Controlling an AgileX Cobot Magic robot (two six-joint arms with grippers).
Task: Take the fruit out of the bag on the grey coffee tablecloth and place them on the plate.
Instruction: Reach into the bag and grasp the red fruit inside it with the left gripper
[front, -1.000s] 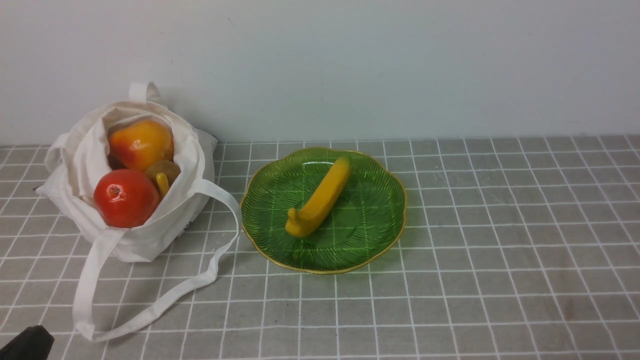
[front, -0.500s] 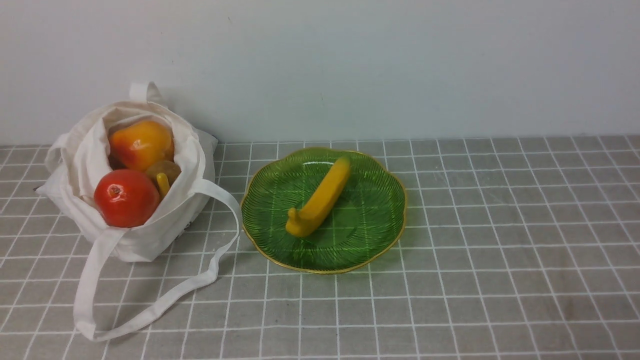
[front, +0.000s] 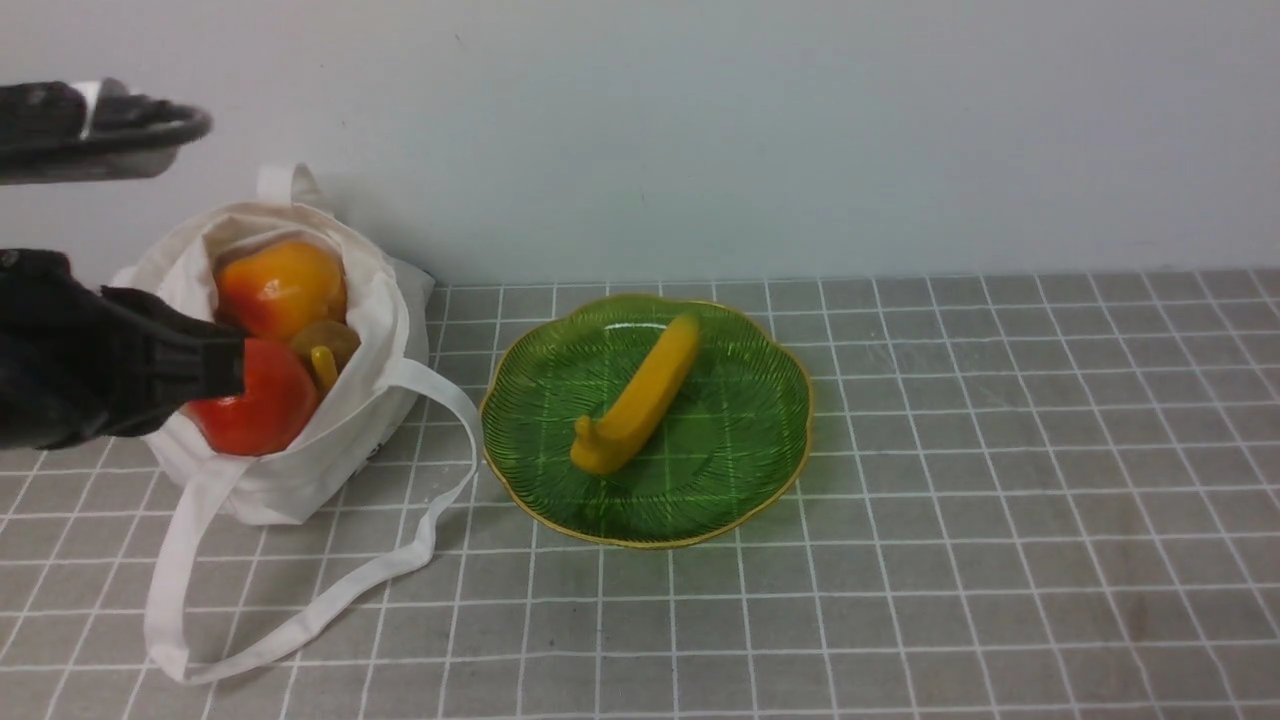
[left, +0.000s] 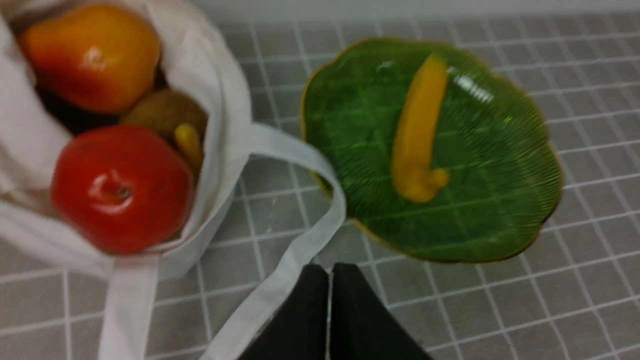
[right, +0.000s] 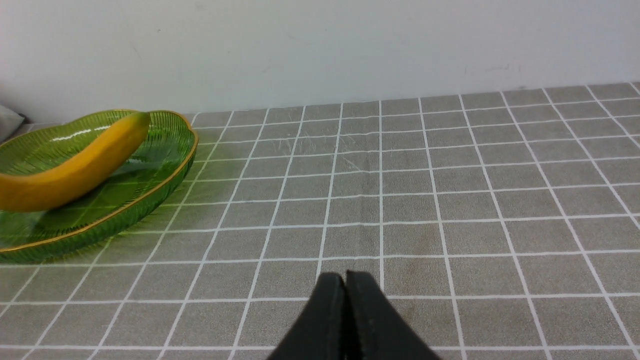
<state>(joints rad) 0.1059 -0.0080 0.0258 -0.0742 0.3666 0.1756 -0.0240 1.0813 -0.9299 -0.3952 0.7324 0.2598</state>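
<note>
banana (front: 640, 395) lying on green plate (front: 760, 470) at centre, bag (front: 290, 490) at plate's 9 o'clock with apple (front: 265, 405), pear (front: 280, 285) and kiwi (front: 335, 340) inside, all on grey grid cloth (front: 1000, 500). left gripper (left: 330, 270) pressed together, empty, near bag; right gripper (right: 345, 277) likewise pressed together, empty, over cloth.

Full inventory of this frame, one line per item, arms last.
bag: 1, off-white, left side of tablecloth, mouth open
pear: 1, orange-yellow, in bag, rear
apple: 1, red, in bag, front
kiwi: 1, brownish, in bag, between pear and apple
banana tip: 1, yellow, in bag, beside kiwi
banana: 1, yellow, lying on plate
plate: 1, green with gold rim, centre, right of bag
tablecloth: 1, grey with white grid, under everything
wall: 1, pale, behind
left gripper: 1, black, shut, by the bag
right gripper: 1, black, shut, above bare tablecloth right of plate
</note>
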